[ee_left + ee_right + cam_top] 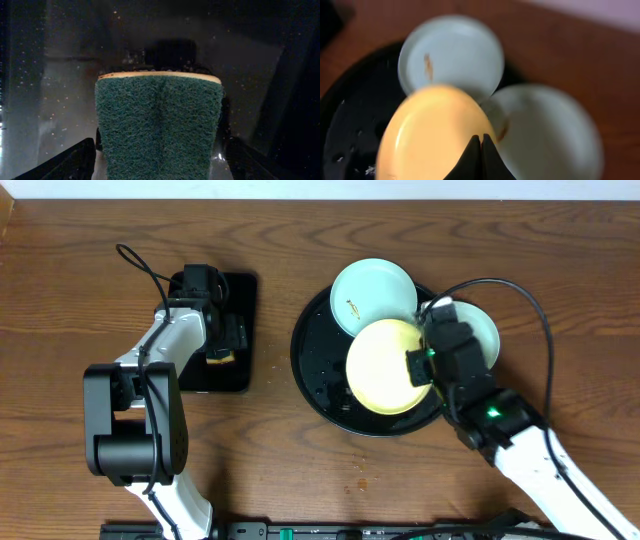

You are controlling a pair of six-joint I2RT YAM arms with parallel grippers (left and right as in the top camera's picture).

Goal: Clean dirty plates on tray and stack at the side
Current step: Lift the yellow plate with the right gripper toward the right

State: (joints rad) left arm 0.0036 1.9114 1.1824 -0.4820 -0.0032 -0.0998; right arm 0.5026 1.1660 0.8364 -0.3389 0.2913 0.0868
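Observation:
The round black tray [305, 365] holds three plates. A pale blue plate [372, 295] with a brown smear lies at the back, a yellow plate [380, 370] in front overlaps it, and another pale plate [480, 330] hangs over the tray's right rim. My right gripper [416, 366] is shut, its tips [481, 137] over the yellow plate's [430, 130] right edge, nothing seen between them. To the left, my left gripper [222, 340] stands open around a green-faced sponge [159, 125], with a gap between each finger and the sponge.
The sponge [220, 358] lies on a small rectangular black tray [245, 290] left of the round tray. Brown crumbs mark the wooden table [360, 480] in front of the round tray. Bare wood lies between the two trays.

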